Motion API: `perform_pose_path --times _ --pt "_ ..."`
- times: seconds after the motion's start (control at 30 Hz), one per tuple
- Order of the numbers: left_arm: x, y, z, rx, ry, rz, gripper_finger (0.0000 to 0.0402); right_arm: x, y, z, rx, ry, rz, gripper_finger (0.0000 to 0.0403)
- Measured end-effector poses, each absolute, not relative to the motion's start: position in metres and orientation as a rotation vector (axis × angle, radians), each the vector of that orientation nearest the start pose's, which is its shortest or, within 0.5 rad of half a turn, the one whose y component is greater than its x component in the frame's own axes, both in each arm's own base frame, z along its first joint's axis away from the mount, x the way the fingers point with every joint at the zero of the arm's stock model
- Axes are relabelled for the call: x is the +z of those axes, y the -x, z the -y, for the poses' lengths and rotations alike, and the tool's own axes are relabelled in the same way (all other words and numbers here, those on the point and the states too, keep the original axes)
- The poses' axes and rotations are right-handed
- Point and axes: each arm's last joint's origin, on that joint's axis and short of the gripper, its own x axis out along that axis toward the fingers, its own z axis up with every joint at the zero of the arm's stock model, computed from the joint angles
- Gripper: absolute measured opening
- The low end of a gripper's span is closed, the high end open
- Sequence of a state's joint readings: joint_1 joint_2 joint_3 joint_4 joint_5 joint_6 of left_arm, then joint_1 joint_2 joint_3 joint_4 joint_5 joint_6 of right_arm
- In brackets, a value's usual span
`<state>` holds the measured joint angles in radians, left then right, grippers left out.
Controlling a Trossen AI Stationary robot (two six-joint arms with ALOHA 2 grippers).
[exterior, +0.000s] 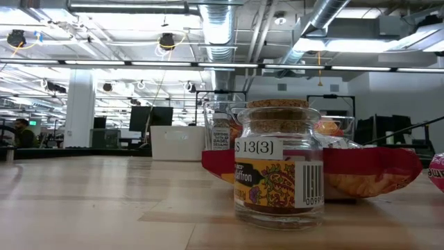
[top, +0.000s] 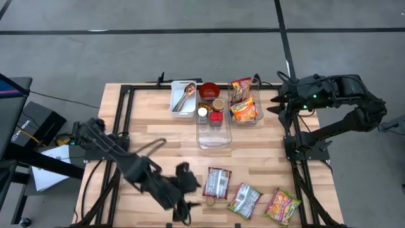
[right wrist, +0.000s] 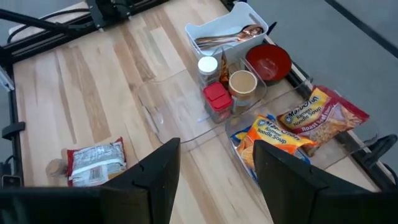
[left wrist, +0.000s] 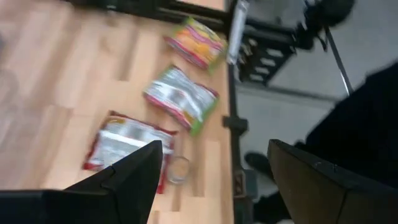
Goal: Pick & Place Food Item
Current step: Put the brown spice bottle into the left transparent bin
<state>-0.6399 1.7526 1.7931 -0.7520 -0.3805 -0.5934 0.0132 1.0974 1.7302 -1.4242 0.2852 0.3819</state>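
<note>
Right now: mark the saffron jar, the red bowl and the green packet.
saffron jar (exterior: pixel 278 167): low view, on its printed label.
red bowl (right wrist: pixel 268 62): right wrist view, on its inner floor.
green packet (top: pixel 244 199): high view, middle of the wrapper.

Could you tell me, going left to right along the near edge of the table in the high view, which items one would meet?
Left gripper → small glass jar → red-and-silver packet → green packet → pink-and-yellow packet.

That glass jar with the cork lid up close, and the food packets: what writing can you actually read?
"$ 13(3)": white sticker on the cork-lidded glass jar.
"Saffron": the jar's yellow label, first letter partly hidden.
" Noodle Soup": the orange and beige-and-red noodle packets.
Barcode digits, other packets: too blurred.
</note>
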Motion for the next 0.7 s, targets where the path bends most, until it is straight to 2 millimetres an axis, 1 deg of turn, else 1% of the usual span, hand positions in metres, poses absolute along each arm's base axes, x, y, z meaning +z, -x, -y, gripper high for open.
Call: perform_pose_path --times 0.17,0.3,0.43,0.57,0.7 --pt "0.363 -0.335 0.241 -0.126 0.136 -0.75 0.0287 0.464 -0.131 0.006 -0.398 -0.23 -0.726 0.0195" --pt "0.346 -0.349 0.248 -0.153 0.084 -0.795 0.0287 0.463 -0.132 0.006 -0.397 -0.226 -0.729 0.0195" --pt "0.325 -0.365 0.246 -0.157 -0.006 -0.828 0.0287 0.463 -0.132 0.006 -0.397 -0.225 -0.729 0.0195" --pt "0.305 -0.385 0.244 -0.173 -0.094 -0.818 0.0287 0.463 -0.132 0.006 -0.397 -0.219 -0.73 0.0195" --pt "0.284 -0.402 0.242 -0.18 -0.128 -0.828 0.0287 0.463 -0.132 0.007 -0.397 -0.217 -0.73 0.0195"
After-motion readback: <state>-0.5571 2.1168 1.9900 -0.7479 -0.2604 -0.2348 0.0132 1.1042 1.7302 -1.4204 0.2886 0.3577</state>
